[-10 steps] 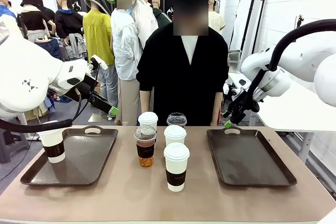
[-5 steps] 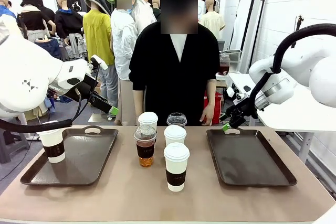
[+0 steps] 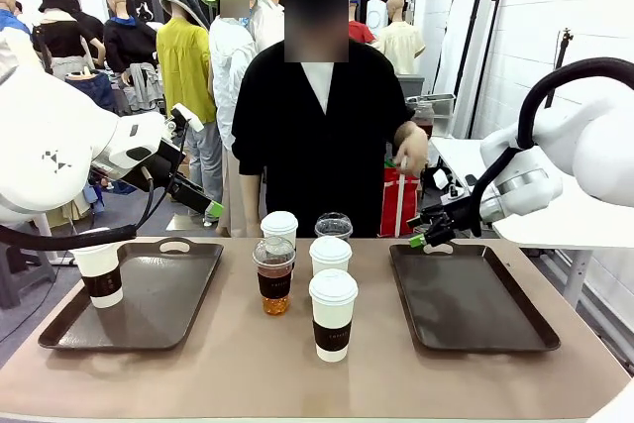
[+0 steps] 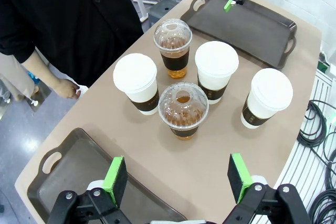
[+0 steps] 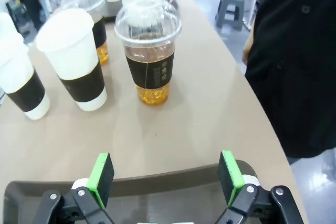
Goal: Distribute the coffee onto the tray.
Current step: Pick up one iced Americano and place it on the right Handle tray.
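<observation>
Left gripper (image 4: 177,178): jaws apart, empty, raised over the left tray (image 3: 149,304) edge. Right gripper (image 5: 165,178): jaws apart, empty, above the right tray (image 3: 466,304) far rim. Five cups (image 3: 332,312) clustered mid-table between the trays. One white cup (image 3: 100,275) on left tray.

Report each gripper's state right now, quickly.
Left gripper, black with green pads: open, holding nothing.
Right gripper, same build: open, empty, above the rim of the dark brown plastic tray.
</observation>
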`<action>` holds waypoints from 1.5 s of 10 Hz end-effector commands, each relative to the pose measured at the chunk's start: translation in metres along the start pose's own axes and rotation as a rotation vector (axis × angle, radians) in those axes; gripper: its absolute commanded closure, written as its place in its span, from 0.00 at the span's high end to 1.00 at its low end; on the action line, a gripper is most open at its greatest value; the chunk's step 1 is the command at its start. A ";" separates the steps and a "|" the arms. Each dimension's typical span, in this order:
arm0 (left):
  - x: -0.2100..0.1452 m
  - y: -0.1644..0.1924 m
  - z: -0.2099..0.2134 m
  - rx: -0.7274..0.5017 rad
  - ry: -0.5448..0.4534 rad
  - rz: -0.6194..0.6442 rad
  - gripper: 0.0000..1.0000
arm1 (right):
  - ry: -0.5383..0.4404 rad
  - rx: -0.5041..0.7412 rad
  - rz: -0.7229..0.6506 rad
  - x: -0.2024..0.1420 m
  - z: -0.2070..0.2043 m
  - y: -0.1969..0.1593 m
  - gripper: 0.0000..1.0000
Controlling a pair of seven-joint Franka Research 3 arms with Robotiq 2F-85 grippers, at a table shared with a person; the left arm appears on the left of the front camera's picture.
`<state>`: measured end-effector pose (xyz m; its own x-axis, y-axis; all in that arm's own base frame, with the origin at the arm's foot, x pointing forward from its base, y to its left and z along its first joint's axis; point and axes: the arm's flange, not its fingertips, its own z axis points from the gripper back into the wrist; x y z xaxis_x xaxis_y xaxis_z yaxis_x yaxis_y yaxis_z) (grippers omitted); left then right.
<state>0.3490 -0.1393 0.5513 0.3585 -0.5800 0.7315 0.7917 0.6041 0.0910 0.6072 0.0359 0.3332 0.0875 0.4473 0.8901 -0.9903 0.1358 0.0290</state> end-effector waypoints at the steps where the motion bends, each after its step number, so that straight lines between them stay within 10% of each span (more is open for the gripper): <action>1: 0.000 0.001 0.000 -0.002 -0.003 0.004 1.00 | -0.090 0.012 -0.006 -0.016 -0.005 -0.004 1.00; 10: 0.000 0.001 0.000 -0.002 -0.003 0.004 1.00 | -0.193 0.040 -0.048 -0.015 -0.091 -0.017 1.00; 15: 0.000 0.001 0.000 -0.002 -0.003 0.004 1.00 | -0.199 0.002 -0.044 -0.016 -0.064 -0.013 1.00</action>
<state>0.3490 -0.1393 0.5513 0.3585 -0.5801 0.7314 0.7917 0.6041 0.0911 0.6307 0.0907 0.2859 0.1268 0.2721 0.9539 -0.9869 0.1315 0.0937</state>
